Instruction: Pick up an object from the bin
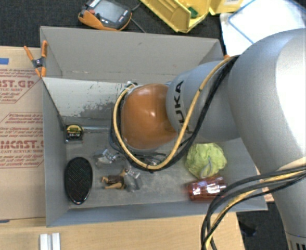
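The arm (236, 103) reaches into the grey bin (90, 92) from the right, its orange wrist cover (142, 116) over the middle of the floor. To the left lie a small yellow-and-black tape measure (74, 132) and a black oval brush (78, 179); small bits (123, 179) lie just below the cover, and a crumpled green lump (206, 159) sits beside a red packet (207, 187) at the right

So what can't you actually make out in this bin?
Camera view: the bin floor under the orange wrist cover, hidden by it.
Camera view: the bin's right side, covered by the grey arm.
Too small to identify: the small brownish bits near the front.
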Controlling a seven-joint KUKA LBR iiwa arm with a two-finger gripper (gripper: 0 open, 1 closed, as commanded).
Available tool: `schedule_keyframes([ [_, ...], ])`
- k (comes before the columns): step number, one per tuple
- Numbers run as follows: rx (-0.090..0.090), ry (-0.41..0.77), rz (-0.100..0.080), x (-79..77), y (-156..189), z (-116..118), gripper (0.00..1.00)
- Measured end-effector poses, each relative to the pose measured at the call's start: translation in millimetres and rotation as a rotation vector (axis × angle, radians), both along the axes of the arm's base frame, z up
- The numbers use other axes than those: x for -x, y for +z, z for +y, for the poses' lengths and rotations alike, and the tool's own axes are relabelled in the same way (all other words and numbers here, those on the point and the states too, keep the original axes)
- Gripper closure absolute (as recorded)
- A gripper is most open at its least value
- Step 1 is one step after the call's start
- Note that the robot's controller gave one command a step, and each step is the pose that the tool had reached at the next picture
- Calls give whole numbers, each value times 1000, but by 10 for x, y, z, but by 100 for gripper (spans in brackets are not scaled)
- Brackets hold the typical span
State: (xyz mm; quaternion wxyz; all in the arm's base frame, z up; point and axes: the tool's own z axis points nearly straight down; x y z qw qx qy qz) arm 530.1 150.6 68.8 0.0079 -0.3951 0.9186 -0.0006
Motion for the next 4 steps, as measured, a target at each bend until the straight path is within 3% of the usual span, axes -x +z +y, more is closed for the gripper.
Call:
schedule_keyframes([
  [1,-2,-233,15,164,14,-41,100],
  [2,-2,-233,15,164,15,-41,100],
  [4,1,-233,22,185,685,-40,100],
])
